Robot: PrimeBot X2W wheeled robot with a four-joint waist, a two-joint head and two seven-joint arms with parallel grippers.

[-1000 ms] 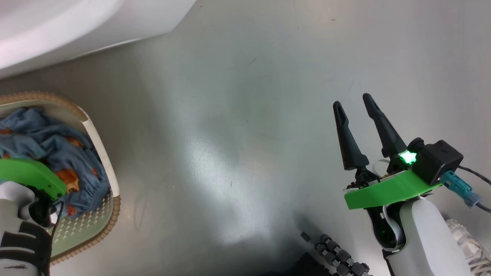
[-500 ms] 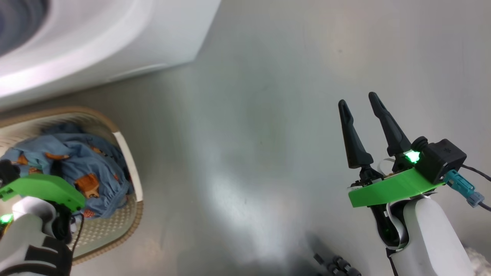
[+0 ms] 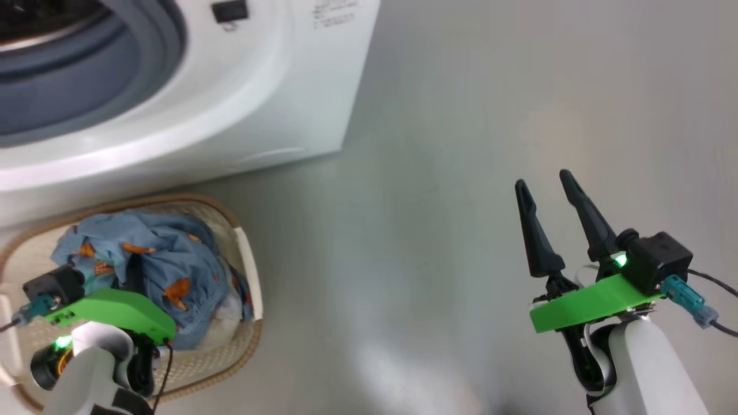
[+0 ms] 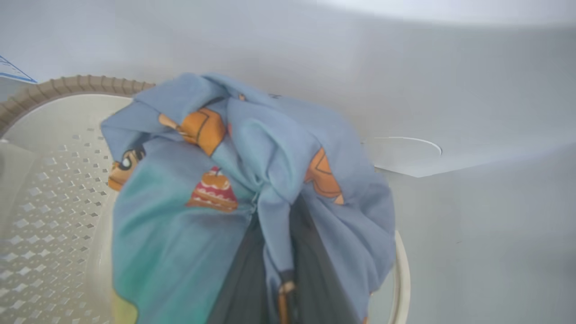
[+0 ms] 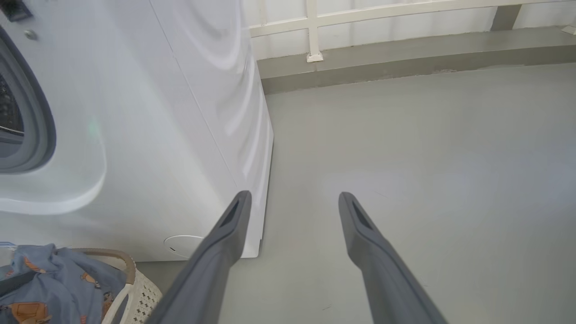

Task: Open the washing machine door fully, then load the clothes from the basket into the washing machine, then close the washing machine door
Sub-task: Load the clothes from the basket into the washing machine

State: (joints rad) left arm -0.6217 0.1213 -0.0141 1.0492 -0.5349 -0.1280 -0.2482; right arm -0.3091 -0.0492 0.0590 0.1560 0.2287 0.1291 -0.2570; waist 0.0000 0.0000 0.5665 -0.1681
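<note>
Up close in the left wrist view, the left gripper point(image 4: 276, 270) had its two long dark fingers pressed nearly together on a fold of the light blue soft clothes point(image 4: 270, 148), printed with orange and brown cartoon figures. The bundle draped over both fingers and hid their tips. Beneath the fabric lay the small cream-white perforated plastic basket point(image 4: 49, 189) with its brown woven-look rim. It stood right at the foot of the big white boxy front-loading washing machine point(image 4: 315, 67). A round white hatch point(image 4: 405, 153) sat low on the washing machine's front, just beyond the clothes, and a corner of a blue label sticker point(image 4: 11, 72) showed on that front too.

From the head, the basket rested on the glossy grey floor point(image 3: 450, 173) just before the washing machine, below its round opening ringed by a grey rubber gasket point(image 3: 86, 80). The clothes were heaped inside the basket, and the left arm's bright green mount point(image 3: 115, 308) hung over them. The right gripper point(image 3: 543, 178) hovered above bare floor, well apart from the washing machine's front corner, with its jaws spread wide and nothing between them.

In the right wrist view, those two fingers stood far apart, one crossing the washing machine's lower front corner. The basket with the clothes sat at the washing machine's foot, beside the hatch. A white railing point(image 5: 315, 27) ran along the wall past the washing machine's side.
</note>
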